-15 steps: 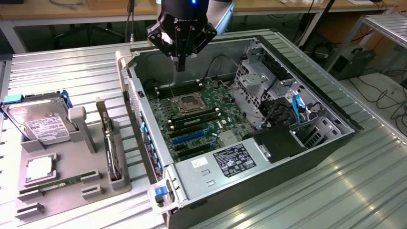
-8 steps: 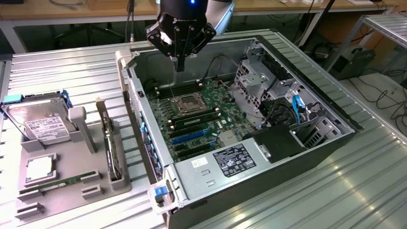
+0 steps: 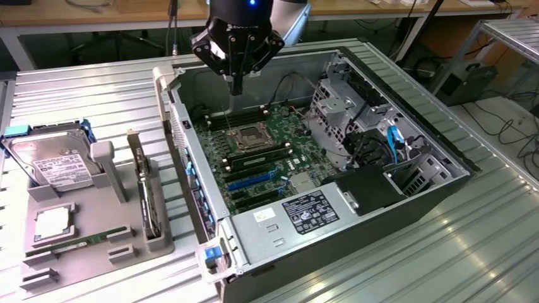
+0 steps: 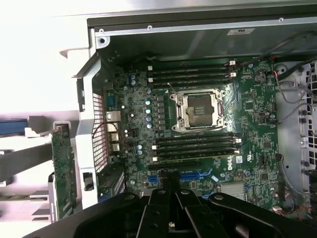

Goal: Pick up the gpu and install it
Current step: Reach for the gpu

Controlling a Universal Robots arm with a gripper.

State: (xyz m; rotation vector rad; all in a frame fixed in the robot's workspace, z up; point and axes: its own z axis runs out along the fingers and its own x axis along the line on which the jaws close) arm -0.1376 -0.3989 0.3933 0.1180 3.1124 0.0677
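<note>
Well, cut off at twelve o'clock in the exterior view: the arm above the gripper point(image 3: 236, 83). Pinched tight together at the jaws, with nothing between them. Hanging over the far end of the open computer case point(image 3: 354, 233), well apart from the gpu point(image 3: 146, 192). Hard to make out in the wrist view: the tips of the gripper point(image 4: 169, 184), dark against the dark board below. Half hidden there too, the gpu point(image 4: 63, 168), seen edge-on as a thin green board outside the case wall. Too small to read: the white label on the hard drive point(image 3: 52, 165).

Inside the case, lying flat: a green motherboard point(image 3: 291, 148) with a square metal socket point(image 3: 251, 137) in the middle and blue slots point(image 3: 252, 183) near six o'clock. At five o'clock, a gray power box point(image 3: 307, 214) with a black sticker. At two o'clock, a metal drive cage point(image 3: 337, 107).

Outside the case, at nine o'clock in the exterior view: a gray tray point(image 3: 126, 249). In the tray, standing on its long edge in the slot nearest the case: the gpu. At ten o'clock of the tray, the hard drive, propped up. Below it, a square chip point(image 3: 52, 224) and a thin green RAM stick point(image 3: 72, 245).
</note>
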